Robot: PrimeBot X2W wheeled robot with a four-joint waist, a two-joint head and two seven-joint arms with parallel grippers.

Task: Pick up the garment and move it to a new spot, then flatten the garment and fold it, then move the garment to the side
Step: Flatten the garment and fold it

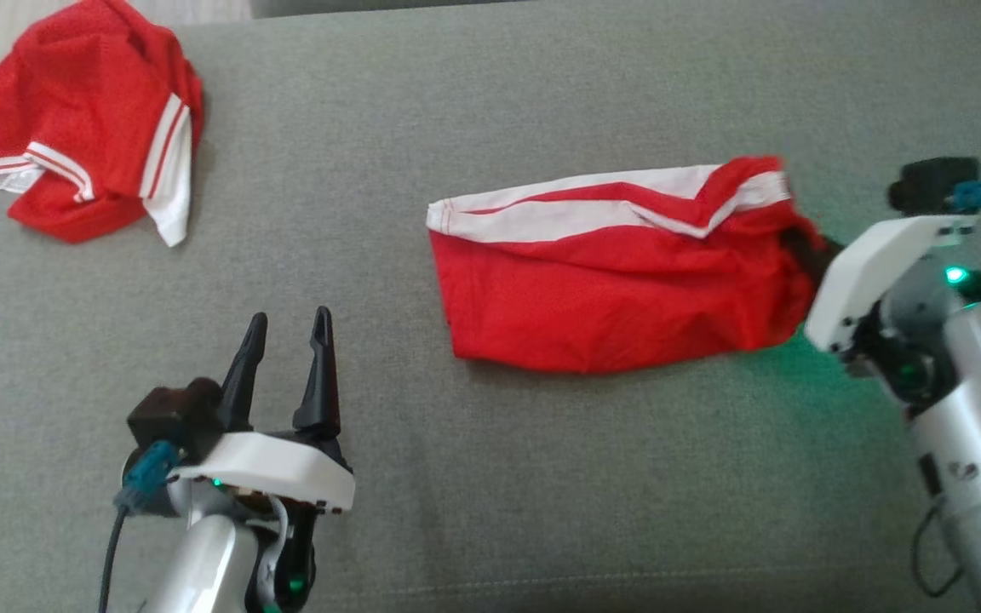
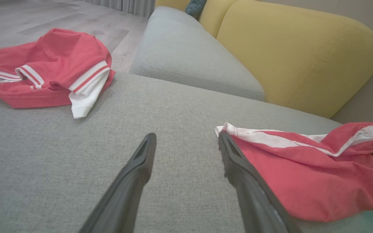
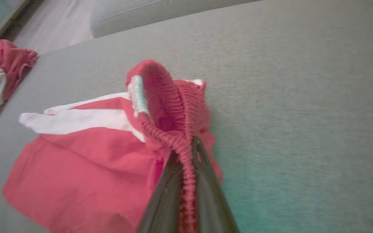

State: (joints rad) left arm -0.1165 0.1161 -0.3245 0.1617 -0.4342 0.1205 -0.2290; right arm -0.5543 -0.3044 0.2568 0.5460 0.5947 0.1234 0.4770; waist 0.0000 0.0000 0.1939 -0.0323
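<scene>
The garment [image 1: 610, 281] is a pair of red shorts with white side stripes, lying on the grey cushion right of centre. My right gripper [image 3: 188, 152] is shut on the garment's ribbed waistband [image 3: 173, 106], which stands up bunched between the dark fingers. In the head view the right gripper [image 1: 814, 251] meets the garment's right end, fingertips hidden in the cloth. My left gripper [image 1: 286, 328] stands open at the lower left, nothing between its fingers [image 2: 141, 161], a short way left of the garment [image 2: 303, 168].
A second red garment with white stripes [image 1: 82, 128] lies crumpled at the far left corner of the grey cushion [image 1: 473, 494]. A yellow sofa back [image 2: 299, 55] and another grey cushion [image 2: 186, 55] rise beyond. Wooden floor [image 2: 60, 16] lies past the edge.
</scene>
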